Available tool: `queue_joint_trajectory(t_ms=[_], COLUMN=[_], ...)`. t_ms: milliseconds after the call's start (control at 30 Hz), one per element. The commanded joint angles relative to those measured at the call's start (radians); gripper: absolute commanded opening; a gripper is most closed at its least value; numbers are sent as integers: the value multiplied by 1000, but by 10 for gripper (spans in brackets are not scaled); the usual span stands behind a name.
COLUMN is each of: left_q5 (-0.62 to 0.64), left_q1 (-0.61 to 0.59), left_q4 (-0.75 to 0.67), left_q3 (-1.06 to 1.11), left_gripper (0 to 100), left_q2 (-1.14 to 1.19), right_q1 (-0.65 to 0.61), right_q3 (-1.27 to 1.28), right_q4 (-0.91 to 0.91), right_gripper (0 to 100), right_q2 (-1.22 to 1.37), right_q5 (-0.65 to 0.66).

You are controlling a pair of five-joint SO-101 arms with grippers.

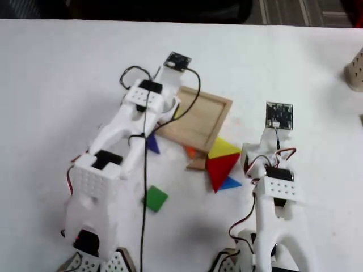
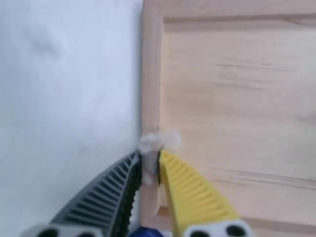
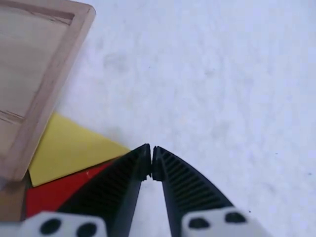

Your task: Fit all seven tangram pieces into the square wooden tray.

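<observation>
Left claw (image 2: 148, 165) is clamped on the tray (image 2: 150, 74) rim, right claw (image 3: 151, 160) closed on nothing; the tray may be tipped or dragged over the yellow triangle (image 1: 222, 148).

From high above the wooden tray (image 1: 201, 122) we overlook the bench (image 1: 57, 68), while wrist cameras peer closely past the left tool (image 2: 148, 168) and right tool (image 3: 151, 163) at that tray, which all views share.
</observation>
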Motion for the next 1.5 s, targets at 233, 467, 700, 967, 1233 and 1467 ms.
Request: queue_joint_trajectory(t_ms=[233, 467, 700, 967, 1233, 1467], left_q5=[172, 255, 287, 336, 199, 75], left_q1=[-177, -378, -645, -734, -731, -679], left_q4=[196, 244, 305, 64, 32, -149], left_q3=[-31, -38, -28, 336, 496, 717], left_gripper=[23, 23, 23, 23, 23, 23], left_q2=[-231, -252, -242, -252, -372, -570], right_q1=[-7, -7, -38, -236, -621, -855], right_q3=[-12, -12, -9, -46, -381, -511], right_q4=[-22, -22, -19, 1, 340, 315], right_gripper=[21, 21, 21, 21, 18, 18], right_q2=[-4, -4, -4, -15, 7, 248], right_q5=[14, 14, 14, 31, 123, 120])
